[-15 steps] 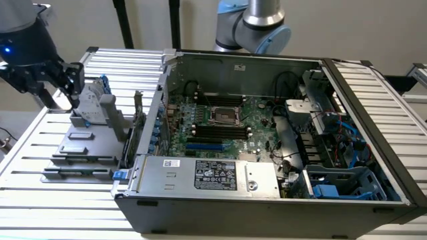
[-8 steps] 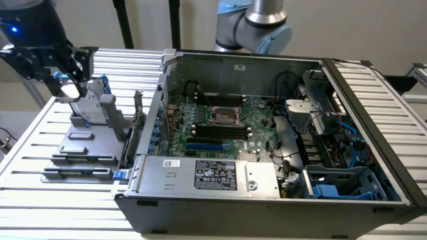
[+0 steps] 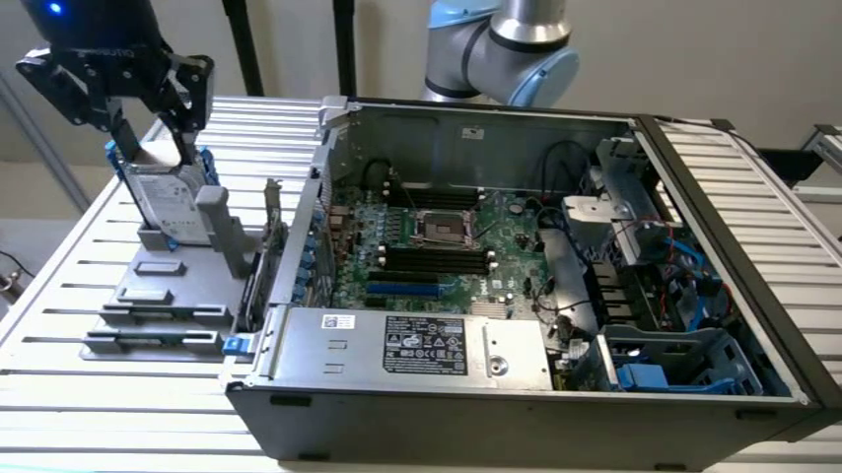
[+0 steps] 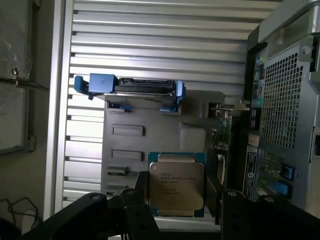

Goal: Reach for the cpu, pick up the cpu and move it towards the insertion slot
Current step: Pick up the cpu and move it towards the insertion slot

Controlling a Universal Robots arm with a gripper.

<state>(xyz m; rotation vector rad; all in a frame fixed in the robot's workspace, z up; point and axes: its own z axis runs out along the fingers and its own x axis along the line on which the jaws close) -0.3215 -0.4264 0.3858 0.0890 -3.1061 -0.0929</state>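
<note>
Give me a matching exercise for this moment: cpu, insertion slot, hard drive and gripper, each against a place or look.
Things:
1 cpu
2 insertion slot
3 hard drive
4 gripper

Descriptions:
A upright, in a blue frame
B inside the open computer case
C flat, silvery top with printed text
D hanging in the air outside the case, at the exterior view's left

Pairs: 1-C, 2-B, 3-A, 4-D

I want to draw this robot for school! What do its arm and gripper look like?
The arm is round and smooth, silver-grey with pale blue caps on its joints. The gripper is black, built from chunky jointed bars, and a small blue light glows on the black part above it.
</note>
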